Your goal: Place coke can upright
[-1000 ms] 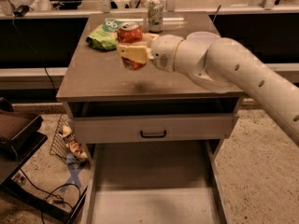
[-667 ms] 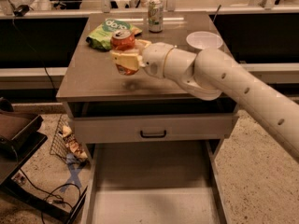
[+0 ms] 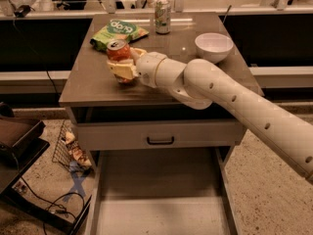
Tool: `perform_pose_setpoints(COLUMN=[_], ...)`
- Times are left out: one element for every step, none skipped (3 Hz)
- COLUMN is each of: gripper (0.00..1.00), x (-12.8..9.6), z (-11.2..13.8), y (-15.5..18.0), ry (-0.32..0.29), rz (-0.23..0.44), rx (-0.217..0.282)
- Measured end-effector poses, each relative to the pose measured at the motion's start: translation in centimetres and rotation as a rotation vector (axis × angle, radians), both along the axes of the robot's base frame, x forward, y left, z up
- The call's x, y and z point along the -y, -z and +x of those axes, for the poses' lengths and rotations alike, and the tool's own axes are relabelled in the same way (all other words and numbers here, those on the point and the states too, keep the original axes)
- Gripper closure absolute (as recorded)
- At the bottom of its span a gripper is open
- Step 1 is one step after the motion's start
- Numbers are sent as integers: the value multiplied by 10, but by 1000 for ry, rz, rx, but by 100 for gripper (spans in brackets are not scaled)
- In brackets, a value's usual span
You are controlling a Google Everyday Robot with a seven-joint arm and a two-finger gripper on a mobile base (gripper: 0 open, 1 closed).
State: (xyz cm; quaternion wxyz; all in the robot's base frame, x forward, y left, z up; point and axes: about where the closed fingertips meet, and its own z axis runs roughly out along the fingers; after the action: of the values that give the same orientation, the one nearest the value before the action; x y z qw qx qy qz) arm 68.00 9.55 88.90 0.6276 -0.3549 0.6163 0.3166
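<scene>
The coke can (image 3: 118, 51), orange-red with a silver top, is held upright in my gripper (image 3: 124, 65) over the left part of the table top (image 3: 161, 77). The cream fingers (image 3: 123, 70) are shut on the can's lower body. The can's bottom shows just below the fingers, but I cannot tell whether it touches the table. My white arm reaches in from the lower right.
A green chip bag (image 3: 119, 31) lies just behind the can. A green-and-silver can (image 3: 163, 16) stands at the back. A white bowl (image 3: 213, 47) sits at the right. A lower drawer (image 3: 159, 136) is open. Clutter lies on the floor at left.
The gripper with the coke can has moved left and down toward the table top, and the arm has swung lower. The white bowl is uncovered.
</scene>
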Motion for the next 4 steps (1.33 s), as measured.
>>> perform_pose_setpoints(gripper=[100, 82, 60, 28], x=[3, 3, 3, 3], z=[5, 5, 5, 5], y=[24, 23, 22, 21], ry=[39, 42, 42, 42], rz=[16, 17, 17, 17], rx=[-60, -63, -63, -63])
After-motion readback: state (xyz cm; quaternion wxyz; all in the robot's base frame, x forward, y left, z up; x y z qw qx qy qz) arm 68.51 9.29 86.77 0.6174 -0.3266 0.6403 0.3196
